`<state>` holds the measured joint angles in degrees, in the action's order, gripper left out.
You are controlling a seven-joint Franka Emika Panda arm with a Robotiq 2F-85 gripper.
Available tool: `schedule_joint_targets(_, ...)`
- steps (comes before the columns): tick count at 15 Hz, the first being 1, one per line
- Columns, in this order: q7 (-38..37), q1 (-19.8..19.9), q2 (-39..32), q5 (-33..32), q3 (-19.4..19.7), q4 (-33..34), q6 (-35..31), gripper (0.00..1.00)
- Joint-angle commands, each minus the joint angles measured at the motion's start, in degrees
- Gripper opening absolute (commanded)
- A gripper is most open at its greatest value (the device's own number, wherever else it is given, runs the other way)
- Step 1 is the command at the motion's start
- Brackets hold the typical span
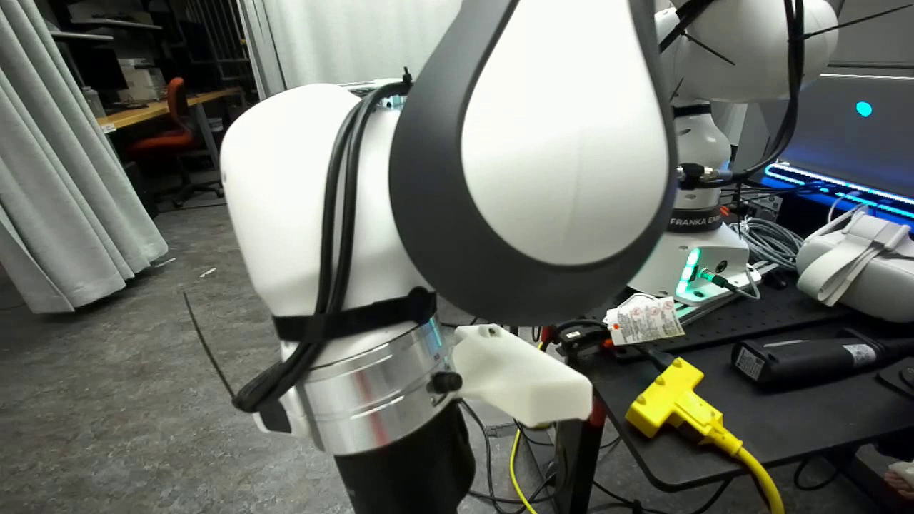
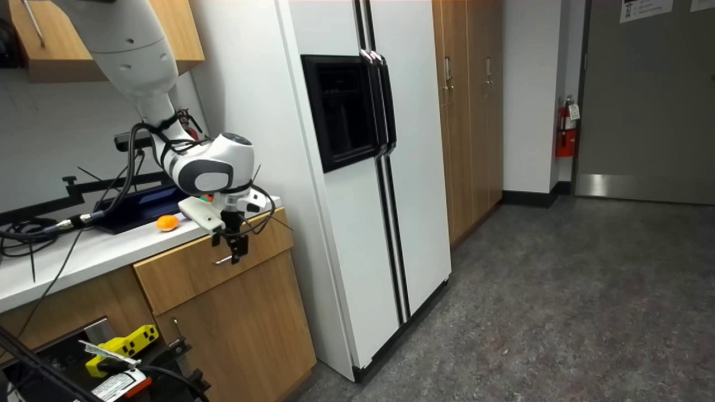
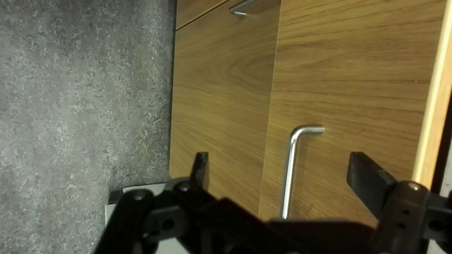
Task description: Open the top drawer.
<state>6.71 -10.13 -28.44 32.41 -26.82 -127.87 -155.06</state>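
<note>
The top drawer (image 2: 192, 273) has a light-wood front panel under the white countertop in an exterior view. Its front fills the right part of the wrist view (image 3: 367, 70). A dark gap shows beyond its top edge there; its inside is hidden. Its silver bar handle (image 3: 290, 169) lies between my open fingers in the wrist view, its near end hidden by the gripper body. My gripper (image 3: 279, 155) is open, one finger on each side of the handle, touching neither. In an exterior view the gripper (image 2: 226, 250) hangs at the drawer handle (image 2: 223, 260).
A lower cabinet door (image 3: 226, 88) with its own handle (image 3: 242, 8) is below the drawer. A white refrigerator (image 2: 251, 100) stands beside the cabinet. An orange fruit (image 2: 167, 223) and a dark blue tray (image 2: 139, 204) sit on the countertop (image 2: 84, 262). A yellow power splitter (image 1: 671, 403) lies on a black table.
</note>
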Motion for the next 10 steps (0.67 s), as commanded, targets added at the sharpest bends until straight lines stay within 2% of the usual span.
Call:
schedule_joint_targets(1,-0.3,0.1,-0.6,-0.3,0.0,0.4,0.1,1.0)
schedule_joint_targets(10,-0.5,-0.5,-4.6,-2.1,1.2,2.9,-0.3,1.0)
